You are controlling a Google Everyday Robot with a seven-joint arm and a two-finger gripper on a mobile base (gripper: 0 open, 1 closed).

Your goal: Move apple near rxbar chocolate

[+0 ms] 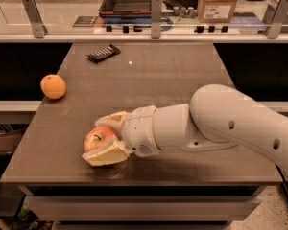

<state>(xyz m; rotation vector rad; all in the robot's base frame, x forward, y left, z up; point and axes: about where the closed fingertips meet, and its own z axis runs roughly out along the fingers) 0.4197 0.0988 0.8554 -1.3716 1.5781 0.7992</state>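
The red apple (97, 138) with a yellowish patch by its stem sits near the front left of the brown table (153, 85). My gripper (102, 139) reaches in from the right, one pale finger behind the apple and one in front of it, closed around it. The rxbar chocolate (103, 53), a flat dark bar with pale markings, lies at the far left of the table, well away from the apple.
An orange (53, 86) rests at the table's left edge. A glass barrier with metal posts (156, 16) runs along the far edge; a dark tray (127, 3) and a cardboard box (217, 4) stand behind it.
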